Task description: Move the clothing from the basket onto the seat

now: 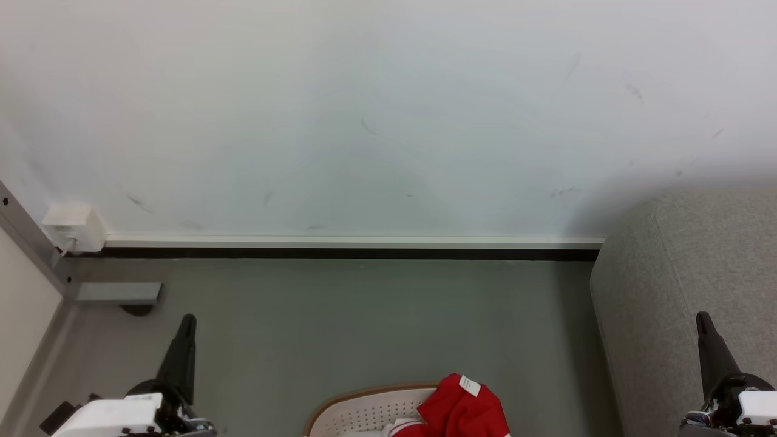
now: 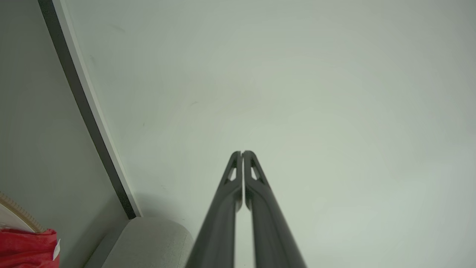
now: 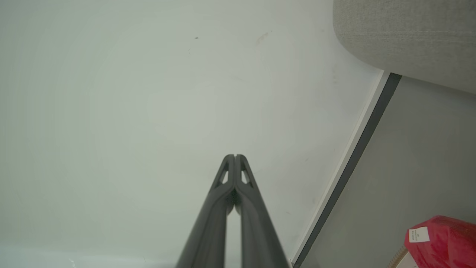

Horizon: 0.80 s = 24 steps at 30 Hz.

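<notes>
White wrists point(image 1: 109, 416), slender black pincers point(image 1: 189, 318) point(image 1: 703, 315)

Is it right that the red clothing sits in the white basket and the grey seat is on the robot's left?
No: the head view shows the seat on the robot's right. The clothing does sit in the basket.

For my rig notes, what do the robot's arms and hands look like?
The left hand and right hand each have two long, dark grey, tapering fingers with slotted cut-outs near the tips. Behind them are white boxy wrist housings; coloured wires show at the right one.
</notes>
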Motion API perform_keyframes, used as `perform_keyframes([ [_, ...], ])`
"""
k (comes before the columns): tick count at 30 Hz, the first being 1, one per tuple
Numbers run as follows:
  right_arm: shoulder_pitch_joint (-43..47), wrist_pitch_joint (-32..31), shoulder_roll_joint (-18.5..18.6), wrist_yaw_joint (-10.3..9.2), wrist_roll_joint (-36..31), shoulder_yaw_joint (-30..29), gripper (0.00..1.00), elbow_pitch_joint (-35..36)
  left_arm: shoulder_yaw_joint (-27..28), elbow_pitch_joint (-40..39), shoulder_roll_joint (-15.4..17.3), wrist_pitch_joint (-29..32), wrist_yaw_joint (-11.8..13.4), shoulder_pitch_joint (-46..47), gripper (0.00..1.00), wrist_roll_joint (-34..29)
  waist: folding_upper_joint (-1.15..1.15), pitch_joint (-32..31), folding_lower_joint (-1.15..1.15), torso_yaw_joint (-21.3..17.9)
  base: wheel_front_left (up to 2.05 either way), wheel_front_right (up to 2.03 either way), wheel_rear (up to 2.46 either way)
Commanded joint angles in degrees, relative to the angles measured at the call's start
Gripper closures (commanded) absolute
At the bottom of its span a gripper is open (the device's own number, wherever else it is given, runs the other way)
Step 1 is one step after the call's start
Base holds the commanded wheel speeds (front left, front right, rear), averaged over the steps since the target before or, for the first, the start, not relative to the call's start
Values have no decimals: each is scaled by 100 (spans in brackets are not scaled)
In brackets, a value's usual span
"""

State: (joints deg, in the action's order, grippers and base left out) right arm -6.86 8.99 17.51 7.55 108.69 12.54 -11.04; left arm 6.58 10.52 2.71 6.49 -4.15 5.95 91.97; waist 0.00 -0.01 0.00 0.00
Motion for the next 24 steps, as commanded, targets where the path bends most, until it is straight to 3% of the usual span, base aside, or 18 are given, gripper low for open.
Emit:
perform_keyframes([
  [1, -15, 18, 28, -14, 72, 1, 100, 20, 9, -15, 37, 19, -7, 25, 100, 80, 0, 0, 0, 0, 0, 0, 0],
  [24, -15, 18, 29, -14, 72, 1, 100, 21, 9, -15, 37, 19, -7, 25, 100, 80, 0, 0, 0, 0, 0, 0, 0],
])
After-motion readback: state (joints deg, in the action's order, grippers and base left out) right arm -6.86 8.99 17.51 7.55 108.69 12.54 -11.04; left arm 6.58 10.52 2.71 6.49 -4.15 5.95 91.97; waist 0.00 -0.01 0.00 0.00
